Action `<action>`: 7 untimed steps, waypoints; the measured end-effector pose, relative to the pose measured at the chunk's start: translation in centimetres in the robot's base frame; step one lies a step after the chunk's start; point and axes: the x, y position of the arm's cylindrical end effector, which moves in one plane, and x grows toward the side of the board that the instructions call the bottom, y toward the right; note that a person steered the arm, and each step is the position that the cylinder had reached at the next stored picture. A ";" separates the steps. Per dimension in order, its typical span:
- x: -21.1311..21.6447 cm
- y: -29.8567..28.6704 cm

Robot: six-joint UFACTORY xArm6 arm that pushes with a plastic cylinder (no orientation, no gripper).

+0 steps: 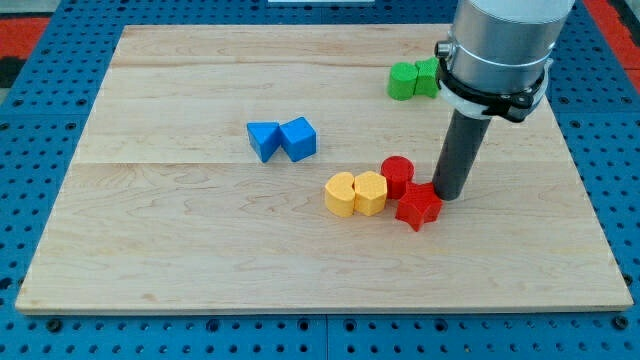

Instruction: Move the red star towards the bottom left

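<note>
The red star (418, 206) lies right of the board's middle, low in the view. My tip (449, 194) stands right at the star's upper right edge, touching or nearly touching it. A red cylinder (397, 173) sits just above and left of the star. Two yellow blocks, a heart (340, 194) and a hexagon-like one (370, 192), lie side by side just left of the star.
A blue triangle (263, 139) and a blue cube (298, 138) sit together left of centre. Two green blocks (412, 80) lie at the view's top right, partly behind the arm. The wooden board (180, 250) rests on a blue pegboard.
</note>
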 end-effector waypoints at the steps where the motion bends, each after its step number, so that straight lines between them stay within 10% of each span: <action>1: 0.0 0.0; 7: 4.6 -8.5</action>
